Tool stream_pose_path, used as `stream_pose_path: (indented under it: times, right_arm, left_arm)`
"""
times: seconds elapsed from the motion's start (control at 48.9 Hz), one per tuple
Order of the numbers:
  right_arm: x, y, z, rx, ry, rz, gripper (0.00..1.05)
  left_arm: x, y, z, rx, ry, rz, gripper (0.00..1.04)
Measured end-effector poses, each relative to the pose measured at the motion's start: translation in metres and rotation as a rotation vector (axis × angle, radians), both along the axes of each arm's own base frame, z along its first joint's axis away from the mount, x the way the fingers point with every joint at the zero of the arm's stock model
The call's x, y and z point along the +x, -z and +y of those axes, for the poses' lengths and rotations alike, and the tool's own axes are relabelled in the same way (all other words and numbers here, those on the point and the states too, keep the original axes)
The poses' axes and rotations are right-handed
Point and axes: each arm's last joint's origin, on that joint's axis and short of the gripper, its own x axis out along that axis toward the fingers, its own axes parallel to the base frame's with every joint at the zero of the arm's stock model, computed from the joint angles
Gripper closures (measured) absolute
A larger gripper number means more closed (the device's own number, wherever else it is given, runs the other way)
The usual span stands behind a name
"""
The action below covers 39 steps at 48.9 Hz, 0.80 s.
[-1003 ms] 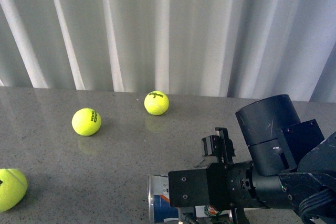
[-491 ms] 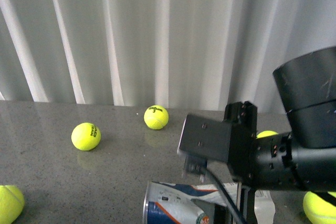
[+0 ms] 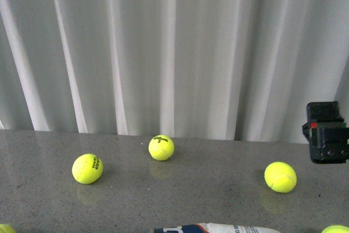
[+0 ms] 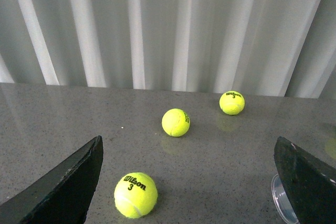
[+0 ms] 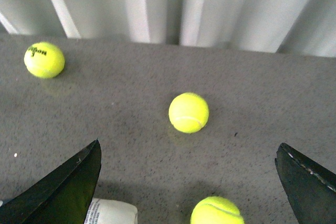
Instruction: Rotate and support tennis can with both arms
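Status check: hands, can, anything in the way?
Left hand open, empty. Right hand open, empty. Tennis can lying on its side, ungripped. Loose tennis balls scattered close by.

We see yellow-green tennis balls (image 3: 161, 148) on a grey desk (image 3: 43, 200) that is finely speckled with paler and darker flecks. The near ball (image 4: 135, 194) carries black "Wilson 3" lettering and a pale curved seam. The curtain (image 3: 163, 47) behind is white to pale grey, its folds making vertical stripes of light and shadow. The tennis can (image 3: 212, 228) shows a white label with a dark blue patch at one end. We find the left tool (image 4: 187, 145) and the right tool (image 5: 189, 144) matt black, the right one flecked pale along an edge. The right arm (image 3: 326, 140) is black with a small red mark.
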Motion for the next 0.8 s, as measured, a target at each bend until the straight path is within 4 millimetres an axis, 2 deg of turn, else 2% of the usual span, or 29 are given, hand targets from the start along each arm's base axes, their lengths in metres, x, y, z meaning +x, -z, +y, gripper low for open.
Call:
stream_pose_path:
  times: [0.184,0.246,0.327,0.409,0.655,0.716,0.757,0.798]
  right_arm:
    - [-0.002,-0.004,-0.002,0.009,0.011,-0.017,0.07]
    - [-0.002,0.002,-0.002,0.006,0.015,-0.088,0.12]
    - [-0.014,0.011,-0.008,0.02,0.012,-0.265,0.26]
    - [-0.029,0.013,-0.015,0.027,0.014,-0.361,0.38]
    - [-0.064,0.019,-0.031,0.024,0.024,-0.402,0.75]
    - [-0.072,0.022,-0.033,0.024,0.02,-0.396,0.86]
    - [-0.079,0.024,-0.036,0.024,0.019,-0.397,0.96]
    - [-0.085,0.025,-0.037,0.021,0.017,-0.398,1.01]
  left_arm:
    - [0.0,0.0,0.0,0.0,0.0,0.0,0.07]
    - [0.0,0.0,0.0,0.0,0.0,0.0,0.07]
    - [0.0,0.0,0.0,0.0,0.0,0.0,0.07]
    - [0.0,0.0,0.0,0.0,0.0,0.001,0.07]
    - [0.0,0.0,0.0,0.0,0.0,0.0,0.07]
    - [0.0,0.0,0.0,0.0,0.0,0.0,0.07]
    - [0.0,0.0,0.0,0.0,0.0,0.0,0.07]
    - [0.0,0.0,0.0,0.0,0.0,0.0,0.07]
